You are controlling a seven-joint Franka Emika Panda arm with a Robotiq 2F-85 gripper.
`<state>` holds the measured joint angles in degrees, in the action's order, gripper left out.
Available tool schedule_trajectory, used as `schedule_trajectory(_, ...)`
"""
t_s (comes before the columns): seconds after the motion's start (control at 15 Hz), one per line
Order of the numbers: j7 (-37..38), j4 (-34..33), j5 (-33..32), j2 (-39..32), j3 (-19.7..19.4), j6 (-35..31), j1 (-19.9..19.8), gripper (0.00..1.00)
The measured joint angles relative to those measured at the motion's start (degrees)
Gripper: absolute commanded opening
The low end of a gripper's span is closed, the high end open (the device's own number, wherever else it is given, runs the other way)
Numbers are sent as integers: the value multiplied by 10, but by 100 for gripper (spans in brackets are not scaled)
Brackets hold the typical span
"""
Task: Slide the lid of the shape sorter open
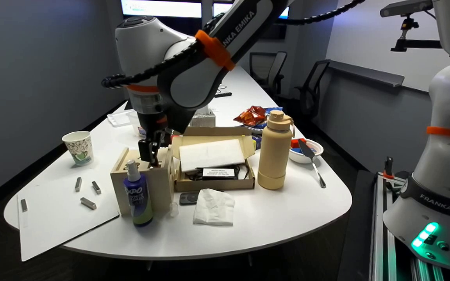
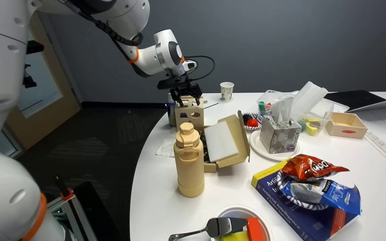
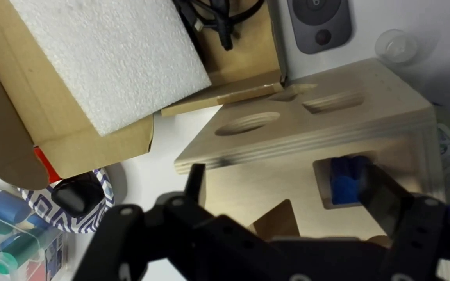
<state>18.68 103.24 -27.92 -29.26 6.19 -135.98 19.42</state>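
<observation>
In an exterior view: paper cup [image 1: 80, 147] at left on worktop [image 1: 272, 226], then spray bottle [image 1: 139, 199] just in front of shape sorter [image 1: 161, 193], gripper [image 3: 284, 171] at the sorter's lid [image 3: 248, 187], jaws apart, can't tell contact, then open cardboard box [image 1: 215, 185] just beside sorter, then tan bottle [image 1: 275, 152]

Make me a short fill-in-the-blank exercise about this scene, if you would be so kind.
The hand is ____ rather than shut.
The contents seen through an opening in the lid of the shape sorter are coloured ____.
The title on the book begins with Artificial ____.
The tissue box stands on a plate coloured ____.
Missing words: open; blue; Intelligence; white.
</observation>
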Motion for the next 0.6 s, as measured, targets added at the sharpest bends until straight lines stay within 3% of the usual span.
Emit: schedule_trajectory(0.6,-7,-20,-4,-22,-22,13,22,100)
